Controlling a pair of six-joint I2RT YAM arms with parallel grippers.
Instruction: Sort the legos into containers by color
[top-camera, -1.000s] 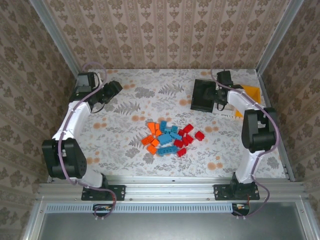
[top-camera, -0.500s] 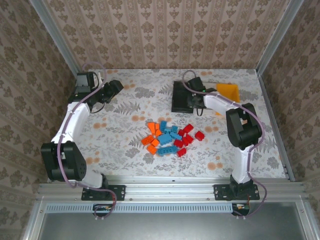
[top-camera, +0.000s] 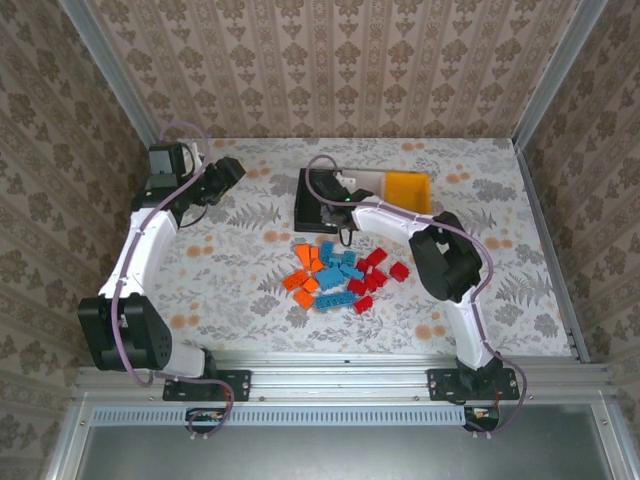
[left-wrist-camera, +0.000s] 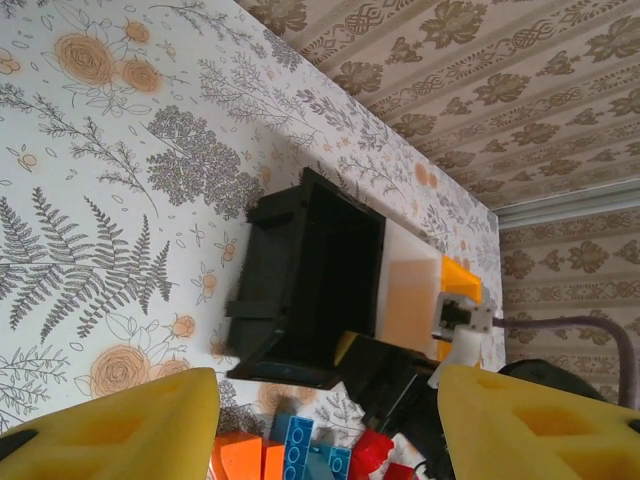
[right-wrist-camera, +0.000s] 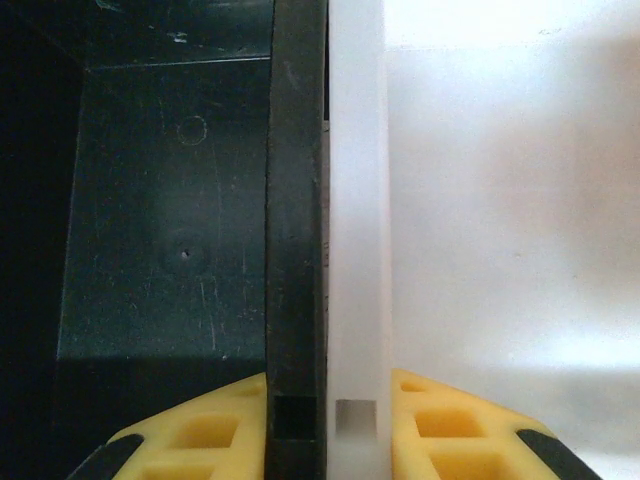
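Note:
The legos (top-camera: 340, 273), orange, blue and red bricks, lie in a loose pile at the table's middle; some show as legos (left-wrist-camera: 290, 455) in the left wrist view. Behind the pile stand the black bin (top-camera: 312, 198), white bin (top-camera: 368, 183) and yellow-orange bin (top-camera: 409, 191) in a row. My right gripper (top-camera: 341, 206) is shut over the touching walls of the black bin (right-wrist-camera: 295, 200) and white bin (right-wrist-camera: 355, 200), one finger inside each; right gripper (right-wrist-camera: 328, 430). My left gripper (top-camera: 232, 172) hangs open at the back left, left gripper (left-wrist-camera: 325, 420), facing the black bin (left-wrist-camera: 300, 280).
Patterned walls close in the back and both sides. Both bins look empty inside in the right wrist view. Floral tabletop lies bare to the left, right and in front of the pile.
The right gripper has slid left along the back of the table, taking the black, white and yellow-orange bins with it. The left arm has barely shifted.

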